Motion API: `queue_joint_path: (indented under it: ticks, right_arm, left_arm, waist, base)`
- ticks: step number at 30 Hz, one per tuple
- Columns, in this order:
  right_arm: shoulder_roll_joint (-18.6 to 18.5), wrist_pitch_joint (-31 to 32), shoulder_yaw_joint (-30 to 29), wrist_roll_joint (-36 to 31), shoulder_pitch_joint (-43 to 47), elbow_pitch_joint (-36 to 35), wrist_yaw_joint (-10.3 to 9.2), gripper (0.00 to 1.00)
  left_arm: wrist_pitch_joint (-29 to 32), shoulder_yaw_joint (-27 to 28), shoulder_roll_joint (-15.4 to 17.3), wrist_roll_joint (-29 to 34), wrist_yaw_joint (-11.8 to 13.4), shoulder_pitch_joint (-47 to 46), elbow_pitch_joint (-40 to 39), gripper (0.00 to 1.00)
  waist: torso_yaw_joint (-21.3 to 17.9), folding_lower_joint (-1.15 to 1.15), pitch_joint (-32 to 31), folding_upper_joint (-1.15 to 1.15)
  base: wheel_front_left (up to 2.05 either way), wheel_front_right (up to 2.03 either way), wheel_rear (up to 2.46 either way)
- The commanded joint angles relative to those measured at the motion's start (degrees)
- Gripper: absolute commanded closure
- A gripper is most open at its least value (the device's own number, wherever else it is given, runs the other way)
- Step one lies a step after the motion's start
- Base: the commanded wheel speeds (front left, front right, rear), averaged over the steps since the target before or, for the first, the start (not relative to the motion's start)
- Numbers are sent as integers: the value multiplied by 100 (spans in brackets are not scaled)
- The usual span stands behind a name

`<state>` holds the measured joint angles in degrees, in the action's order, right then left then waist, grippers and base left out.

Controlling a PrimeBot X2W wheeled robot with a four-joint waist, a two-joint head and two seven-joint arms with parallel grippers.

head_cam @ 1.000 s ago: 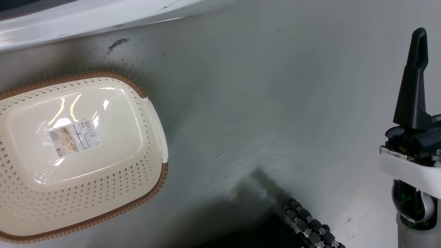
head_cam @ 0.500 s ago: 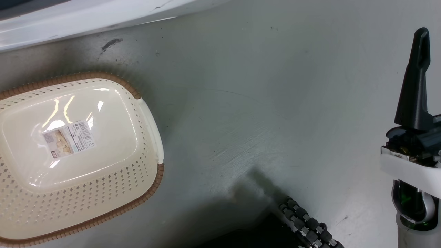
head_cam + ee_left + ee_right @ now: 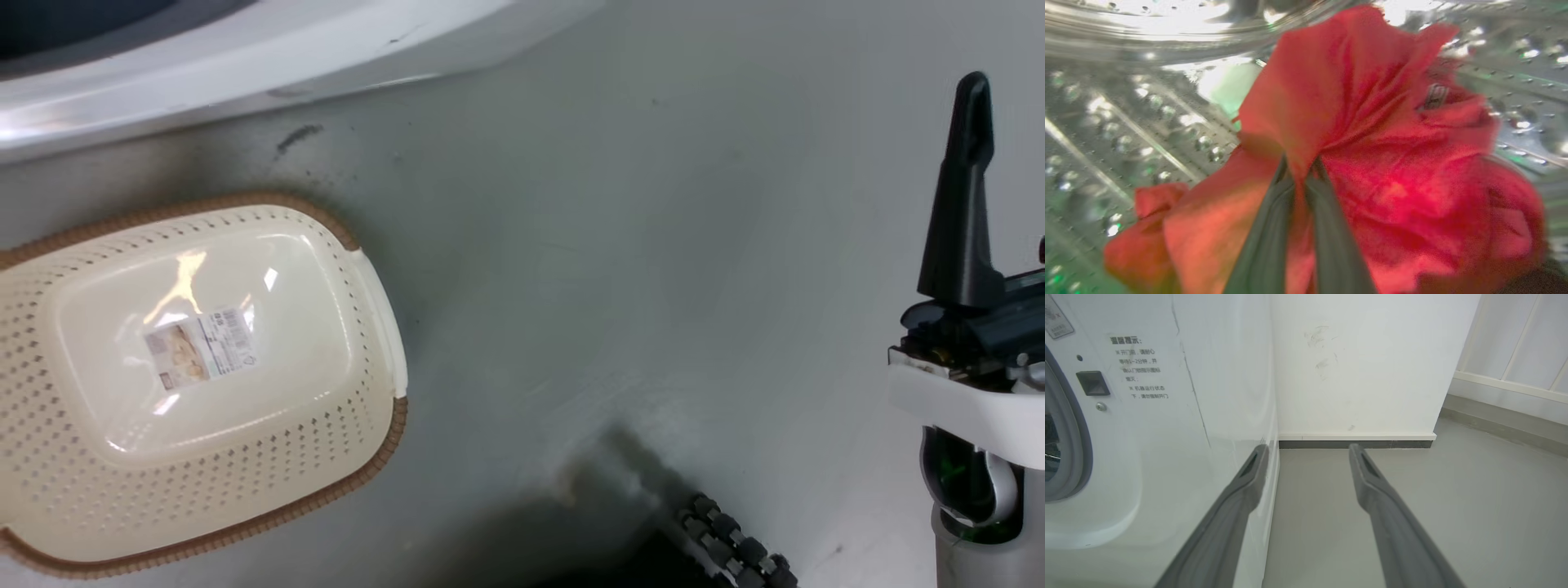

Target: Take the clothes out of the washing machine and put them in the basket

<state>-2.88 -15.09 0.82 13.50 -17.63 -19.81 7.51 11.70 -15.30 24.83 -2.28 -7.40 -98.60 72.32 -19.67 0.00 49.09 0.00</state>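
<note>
Bearing a barcode sticker [image 3: 200, 349], the basket [image 3: 204, 490]

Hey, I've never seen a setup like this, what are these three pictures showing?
A two-armed wheeled robot is emptying a white front-loading washing machine. Its head camera looks down: a cream perforated plastic basket sits empty on the grey floor. The left wrist camera looks inside the perforated steel drum, where the left gripper has its two dark fingers shut on a bright red garment. The right wrist camera shows the right gripper open, holding nothing.
</note>
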Motion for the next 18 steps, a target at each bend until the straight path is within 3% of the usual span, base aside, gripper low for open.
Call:
queue_joint_path:
  ticks: [1, 18]
  right_arm:
    - [0, -12, 1, -65, 28, 42, -4, 0]
    - [-1, -12, -7, -682, 397, 450, -4, 0]
  left_arm:
    - [-136, -33, -54, -81, -1, 186, 16, 100]
    - [-1737, -711, -432, -1126, -2, 1869, -234, 100]
  waist:
    - [110, 0, -236, 0]
    - [714, 0, -1611, 0]
  base:
    - [0, 0, 0]
    - [0, 0, 0]
